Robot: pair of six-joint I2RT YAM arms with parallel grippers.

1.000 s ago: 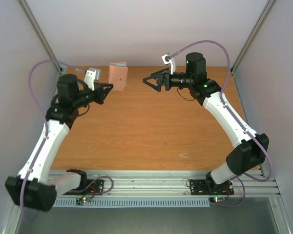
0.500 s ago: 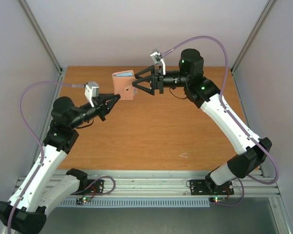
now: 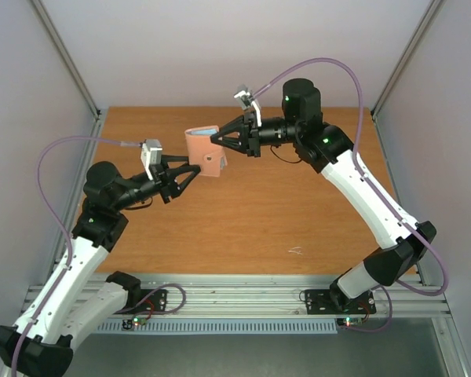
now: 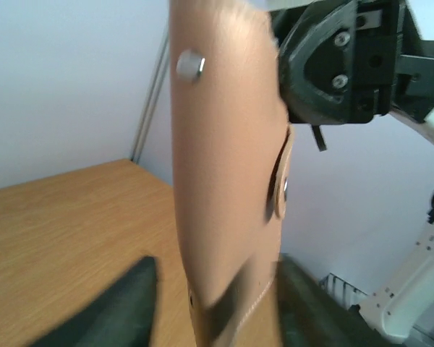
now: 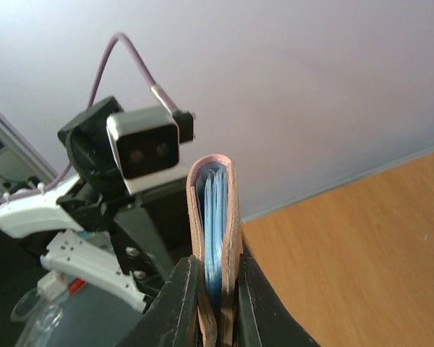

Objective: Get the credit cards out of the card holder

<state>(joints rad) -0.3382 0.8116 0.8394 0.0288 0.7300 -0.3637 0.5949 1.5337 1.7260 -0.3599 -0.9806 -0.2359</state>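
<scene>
Shows a small, flat, taupe-pink folding card holder [image 3: 204,151] lifted clear of the orange-brown wooden tabletop [image 3: 298,204], roughly upright in the air and folded shut. Puts the black two-finger right pincer [image 3: 217,138] at the card holder's right edge, near its top corner in the overhead view, clenched on it. From the right wrist, has both fingers [image 5: 184,296] pressed flat against the two outer faces of the card holder [image 5: 233,217], fold uppermost. Reveals thin light blue layers [image 5: 211,217] sandwiched inside that fold; cannot tell whether card edges or lining. Places the black left pincer [image 3: 193,171] at the card holder's lower left edge, released. From the left wrist, shows its jaws parted astride the lower end of the card holder [image 4: 224,181], with a visible gap between one finger [image 4: 123,303] and the leather and the other finger close against the opposite face. Shows also a round metal stud [image 4: 190,65] high on the face turned toward the left wrist, and a small rounded strap tab [image 4: 278,191] with a snap at the card holder's right edge.
</scene>
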